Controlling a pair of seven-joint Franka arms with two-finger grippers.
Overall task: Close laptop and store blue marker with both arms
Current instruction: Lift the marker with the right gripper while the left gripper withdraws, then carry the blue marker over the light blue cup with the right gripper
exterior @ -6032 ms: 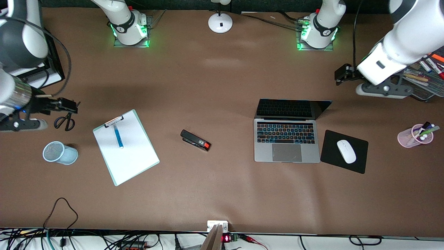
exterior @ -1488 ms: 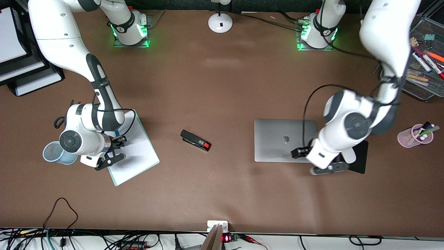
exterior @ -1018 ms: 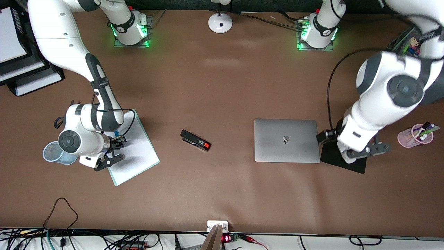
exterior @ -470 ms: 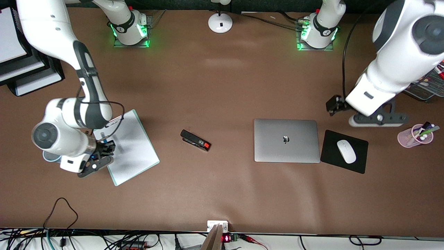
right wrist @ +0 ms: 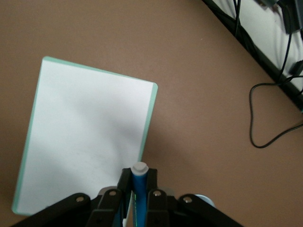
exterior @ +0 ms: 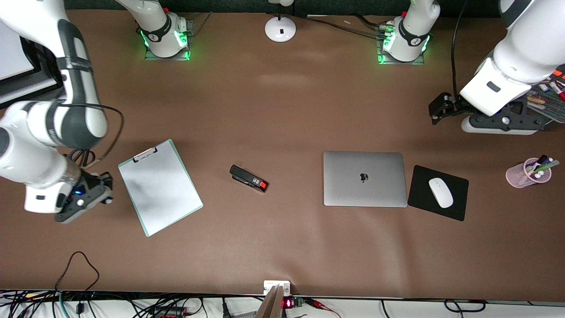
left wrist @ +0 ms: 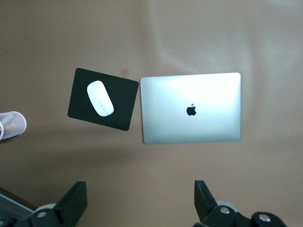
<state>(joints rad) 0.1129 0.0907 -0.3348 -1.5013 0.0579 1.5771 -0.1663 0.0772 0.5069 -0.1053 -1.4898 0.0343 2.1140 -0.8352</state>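
silver-grey laptop (exterior: pixel 364 178) with dark logo; black mouse pad (exterior: pixel 438 193) under white mouse (exterior: pixel 440 192); white clipboard (exterior: pixel 160 187) edged pale green; black stapler (exterior: pixel 248 178) with red end; bright blue marker (right wrist: pixel 139 189), white tip; brown table (exterior: pixel 282 110); pink pen cup (exterior: pixel 528 172).

The laptop (exterior: pixel 364 178) has a smooth, matt silver metal lid beside a matt black mouse pad (exterior: pixel 438 193) carrying a glossy white plastic mouse (exterior: pixel 440 192); the table (exterior: pixel 282 101) looks matt brown.
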